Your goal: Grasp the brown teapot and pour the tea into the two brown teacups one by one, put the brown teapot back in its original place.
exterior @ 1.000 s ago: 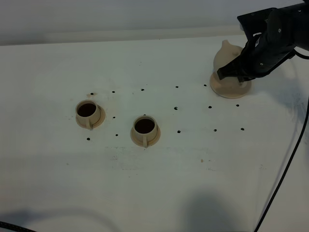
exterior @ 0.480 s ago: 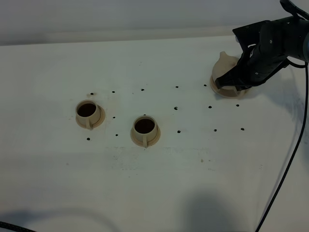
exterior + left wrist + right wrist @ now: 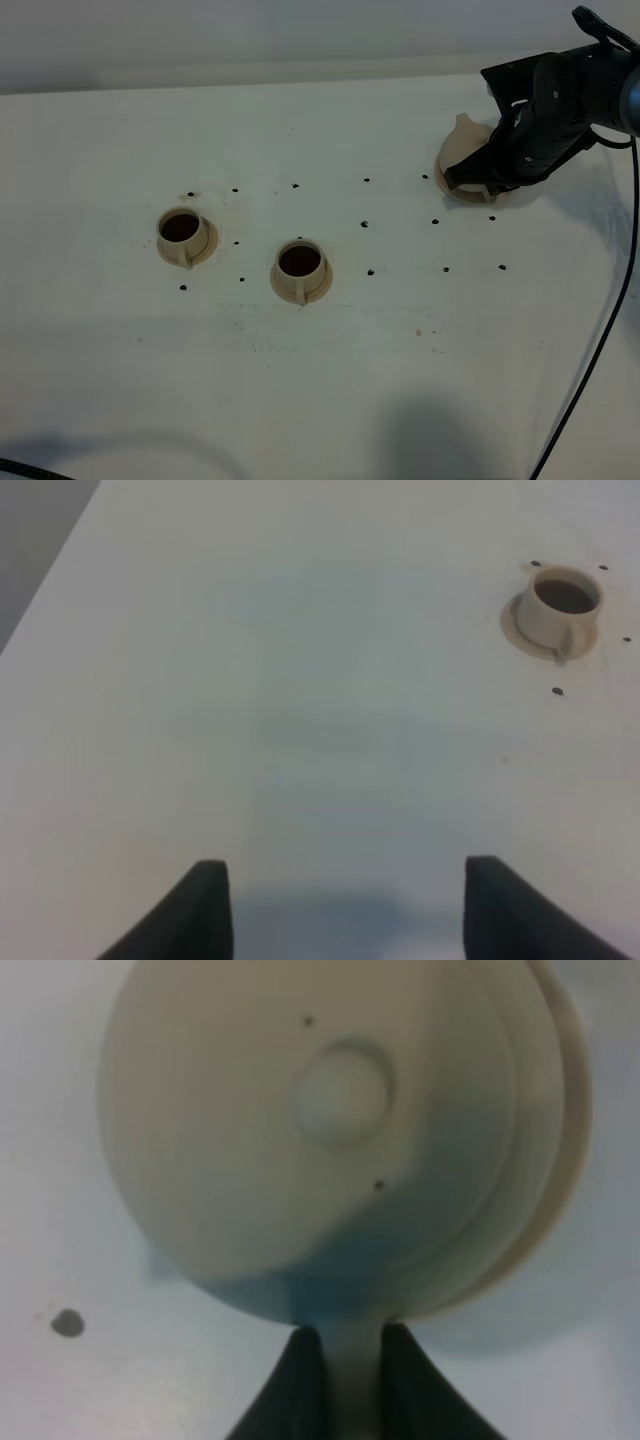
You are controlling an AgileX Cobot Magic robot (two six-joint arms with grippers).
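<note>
The brown teapot (image 3: 461,141) is at the back right, down at its flat round coaster (image 3: 468,194); whether it touches it I cannot tell. My right gripper (image 3: 483,172) covers most of it and is shut on its loop handle (image 3: 346,1360). The right wrist view looks down on the lid (image 3: 340,1095), with the coaster's rim (image 3: 573,1120) showing to one side. The two brown teacups (image 3: 183,230) (image 3: 300,264) stand on saucers at left centre, both with dark tea inside. My left gripper (image 3: 340,910) is open and empty over bare table, far from one cup (image 3: 562,605).
Small dark dots (image 3: 365,224) are scattered over the white table (image 3: 330,380). A black cable (image 3: 600,330) hangs along the right side. The table's back edge (image 3: 250,78) runs behind the teapot.
My right gripper has lowered the teapot, so that it now covers more of the coaster. The cups and the left arm have not moved.
</note>
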